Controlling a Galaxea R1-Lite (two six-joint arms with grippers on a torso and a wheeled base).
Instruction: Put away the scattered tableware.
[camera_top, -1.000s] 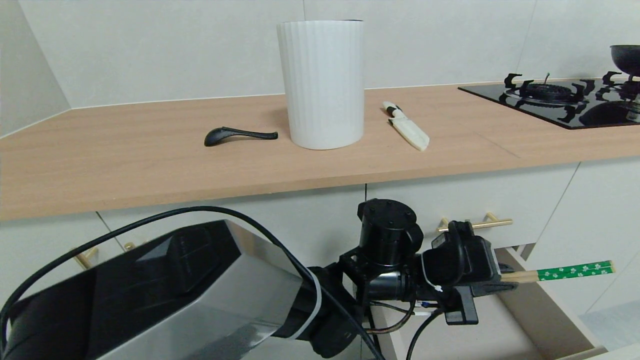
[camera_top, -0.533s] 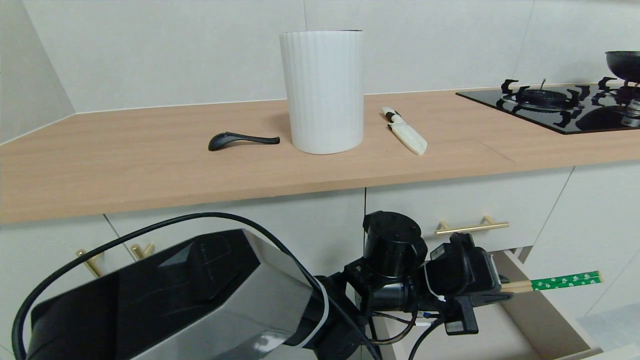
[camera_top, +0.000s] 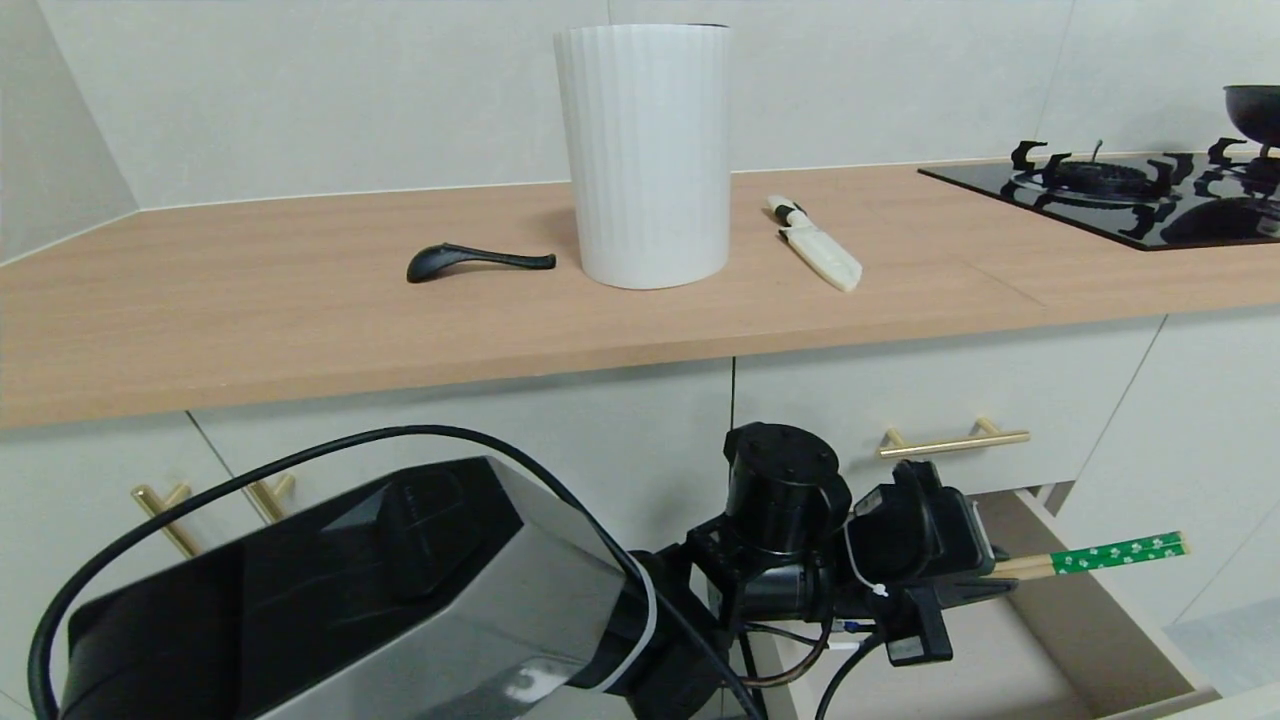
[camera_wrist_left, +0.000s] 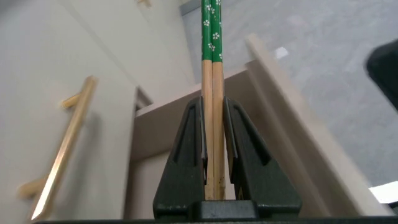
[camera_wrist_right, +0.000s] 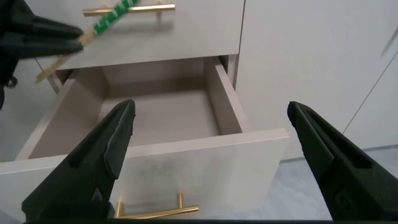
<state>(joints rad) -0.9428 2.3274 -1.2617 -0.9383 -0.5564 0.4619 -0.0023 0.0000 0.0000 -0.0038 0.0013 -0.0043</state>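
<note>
The left gripper (camera_top: 992, 578) clamps a pair of chopsticks (camera_top: 1100, 555), held level above the pulled-out drawer (camera_top: 1085, 620). The right gripper (camera_wrist_right: 217, 146) has its fingers spread wide, with nothing between them.

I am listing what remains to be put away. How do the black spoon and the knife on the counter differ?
The black spoon lies left of the white ribbed container; the knife lies right of it. The spoon is all black; the knife is cream-white with a dark band on its handle. The spoon runs roughly along the counter's front edge; the knife slants from back to front. Both lie on the wooden countertop.
</note>
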